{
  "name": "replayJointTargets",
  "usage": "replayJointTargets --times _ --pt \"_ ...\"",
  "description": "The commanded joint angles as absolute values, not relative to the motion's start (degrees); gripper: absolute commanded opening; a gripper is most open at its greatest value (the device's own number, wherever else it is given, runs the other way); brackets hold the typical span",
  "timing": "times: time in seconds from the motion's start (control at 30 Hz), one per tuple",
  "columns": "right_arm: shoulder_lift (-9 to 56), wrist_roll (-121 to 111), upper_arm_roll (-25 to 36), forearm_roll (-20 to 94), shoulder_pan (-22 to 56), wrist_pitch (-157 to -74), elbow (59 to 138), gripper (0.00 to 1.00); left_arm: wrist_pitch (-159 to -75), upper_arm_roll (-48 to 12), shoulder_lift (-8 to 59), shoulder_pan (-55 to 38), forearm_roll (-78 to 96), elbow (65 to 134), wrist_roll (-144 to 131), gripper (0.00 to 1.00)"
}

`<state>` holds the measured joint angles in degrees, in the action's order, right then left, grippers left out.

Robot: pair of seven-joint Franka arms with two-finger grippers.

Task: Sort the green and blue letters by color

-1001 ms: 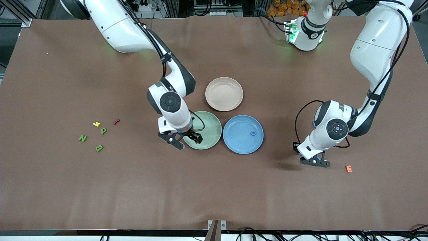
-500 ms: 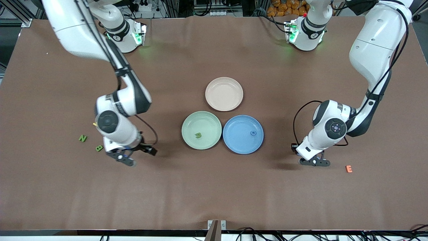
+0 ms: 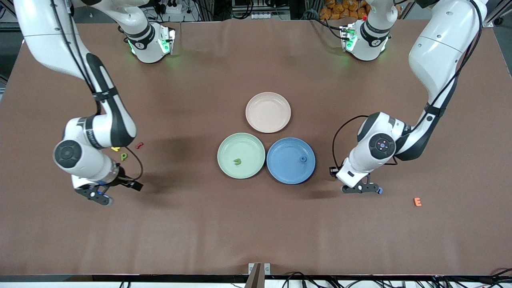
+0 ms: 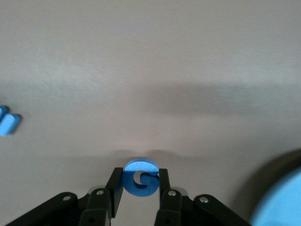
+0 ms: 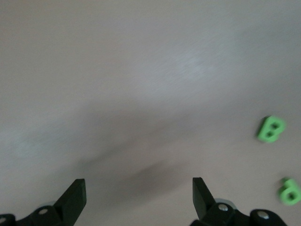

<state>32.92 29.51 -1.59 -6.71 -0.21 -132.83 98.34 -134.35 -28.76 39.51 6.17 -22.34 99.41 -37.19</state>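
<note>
My left gripper (image 4: 139, 176) is shut on a blue G (image 4: 140, 184), held low over the cloth beside the blue plate (image 4: 282, 205). In the front view this gripper (image 3: 362, 189) hides the G. Another blue letter (image 4: 8, 123) lies on the cloth close by (image 3: 379, 191). A small blue letter (image 3: 303, 159) lies in the blue plate (image 3: 280, 168). A green U (image 3: 237, 161) lies in the green plate (image 3: 228, 148). My right gripper (image 3: 117, 190) hangs open and empty (image 5: 138, 186) over the cloth near a green B (image 5: 271, 128) and a green P (image 5: 290, 190), (image 3: 124, 156).
A beige plate (image 3: 268, 100) sits farther from the front camera than the two coloured plates. A yellow K (image 3: 115, 149) and a dark red letter (image 3: 139, 145) lie by the green P. An orange E (image 3: 417, 202) lies toward the left arm's end.
My right arm swung from the green plate, where the green U now lies, over to the letters at its end. My left gripper shifted toward the blue plate with the G.
</note>
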Motion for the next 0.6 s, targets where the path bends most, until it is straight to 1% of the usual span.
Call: replayJointTargets --times 0.0,0.27,0.43,0.57 --pt "31.3 25.7 -2.4 -10.0 -5.9 -133.5 100.4 1.00 -132.5 -29.3 38.0 3.3 -23.3 99.8 -44.8 0.23" --pt "32.5 24.4 -2.4 -10.2 -7.9 -135.3 100.4 1.00 -131.7 -29.3 37.8 -1.0 -23.3 99.7 -52.3 0.23" --pt "34.4 25.0 -2.4 -10.2 -7.8 -139.2 100.5 1.00 -131.3 -29.1 37.9 -4.6 -23.5 99.7 -57.4 0.23" --pt "34.3 25.0 -2.4 -10.2 -7.7 -142.6 103.4 1.00 -131.3 -28.9 38.2 -6.3 -23.6 99.7 -60.1 0.23"
